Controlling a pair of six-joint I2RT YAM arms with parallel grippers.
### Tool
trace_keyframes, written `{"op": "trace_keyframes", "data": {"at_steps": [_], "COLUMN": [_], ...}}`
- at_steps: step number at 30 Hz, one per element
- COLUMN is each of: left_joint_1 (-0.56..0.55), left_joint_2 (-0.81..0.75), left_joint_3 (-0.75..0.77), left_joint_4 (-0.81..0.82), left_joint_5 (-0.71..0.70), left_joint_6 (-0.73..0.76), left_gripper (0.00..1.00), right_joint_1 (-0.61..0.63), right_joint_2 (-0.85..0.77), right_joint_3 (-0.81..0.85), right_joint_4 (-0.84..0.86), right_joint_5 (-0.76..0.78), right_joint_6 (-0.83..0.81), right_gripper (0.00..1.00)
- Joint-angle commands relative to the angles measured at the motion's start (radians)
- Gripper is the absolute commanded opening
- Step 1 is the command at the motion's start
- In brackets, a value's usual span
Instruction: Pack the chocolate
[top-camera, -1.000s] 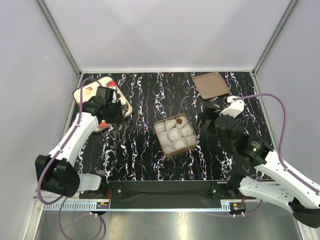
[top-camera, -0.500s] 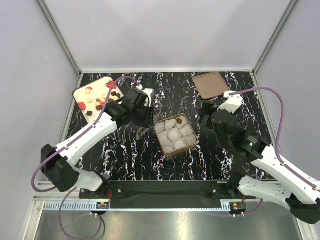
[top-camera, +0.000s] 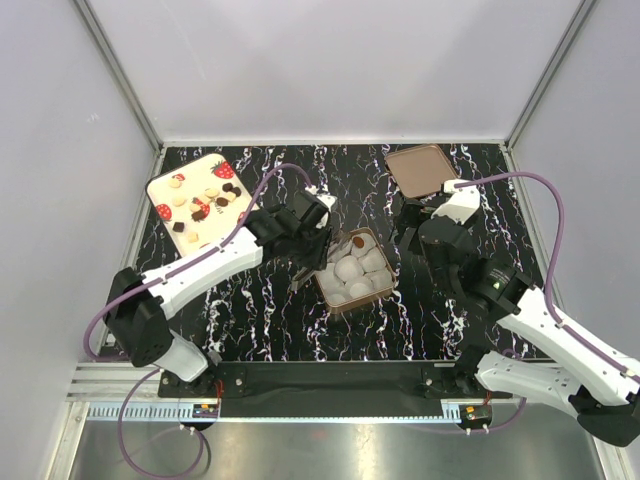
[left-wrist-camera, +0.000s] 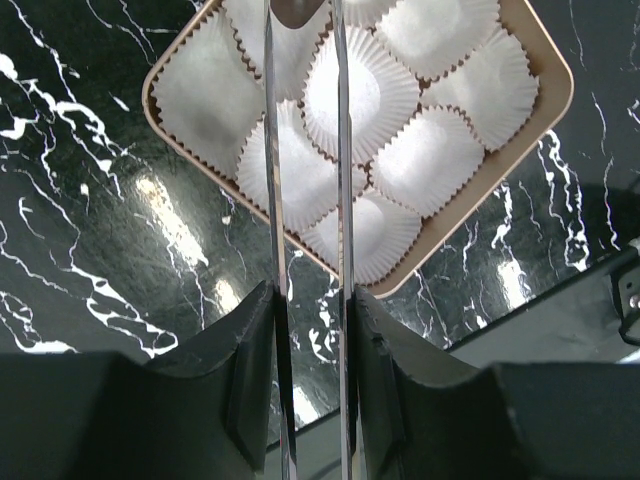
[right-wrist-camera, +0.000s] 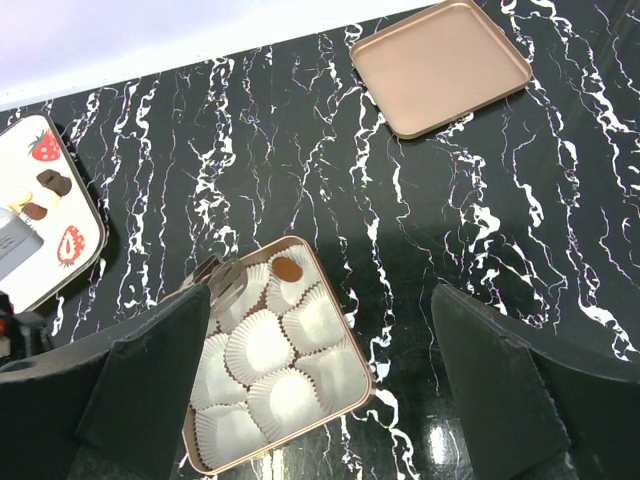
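Reaching over the black, white-veined tabletop (top-camera: 250, 320), the left gripper (left-wrist-camera: 303, 6) hangs above the far-left part of a square, copper-rimmed tin (left-wrist-camera: 472, 198) that sits mid-table. Its two long, thin fingers (left-wrist-camera: 270, 150) stand close together, and a held dark brown chocolate (left-wrist-camera: 296, 12) is pinched between their tips at the very top edge of the left wrist view. Below the fingers the tin is lined with white fluted paper cups (left-wrist-camera: 360, 90), packed side by side in three rows. One cup, in the far corner of the tin, already holds a second dark brown chocolate (right-wrist-camera: 288, 268), which lies apart from the fingertips.

The remaining loose chocolates (top-camera: 212, 192), some dark and some cream-white, lie scattered on a cream rectangular tray printed with red strawberries (top-camera: 195, 172) at the far left of the table, well apart from the tin.

The right gripper (right-wrist-camera: 325, 300) hovers to the right of the tin with its jaws spread wide and nothing between them. Beyond it, at the far right, a flat copper-brown square lid (top-camera: 422, 170) lies on the table.
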Motion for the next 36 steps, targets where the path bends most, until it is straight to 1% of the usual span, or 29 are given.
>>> {"op": "trace_keyframes", "data": {"at_steps": [1, 8, 14, 19, 31, 32, 36], "left_joint_1": [-0.005, -0.010, -0.011, -0.022, -0.031, -0.031, -0.033], "left_joint_2": [0.011, 0.046, 0.040, 0.040, 0.048, 0.048, 0.048], "left_joint_3": [0.034, 0.059, 0.047, 0.042, 0.060, 0.063, 0.068], "left_joint_4": [0.078, 0.046, 0.043, 0.043, 0.034, 0.032, 0.028], "left_joint_5": [-0.041, -0.085, -0.084, -0.082, -0.096, -0.101, -0.104], "left_joint_6": [0.000, 0.000, -0.004, -0.006, -0.015, -0.020, -0.026], "left_gripper": [0.30, 0.30, 0.31, 0.35, 0.41, 0.43, 0.44], "right_joint_1": [-0.012, -0.015, -0.016, -0.019, -0.021, -0.019, -0.019], "right_joint_2": [-0.019, -0.033, -0.031, -0.025, -0.042, -0.042, -0.060], "right_joint_3": [0.009, 0.001, -0.008, 0.000, 0.013, 0.012, 0.006], "right_joint_4": [0.036, 0.032, 0.036, 0.038, 0.033, 0.032, 0.023], "right_joint_5": [0.011, 0.009, 0.006, 0.000, -0.015, -0.015, -0.015], "right_joint_6": [0.002, 0.006, 0.005, 0.006, 0.012, 0.016, 0.022], "right_gripper": [1.00, 1.00, 1.00, 1.00, 1.00, 1.00, 1.00]}}
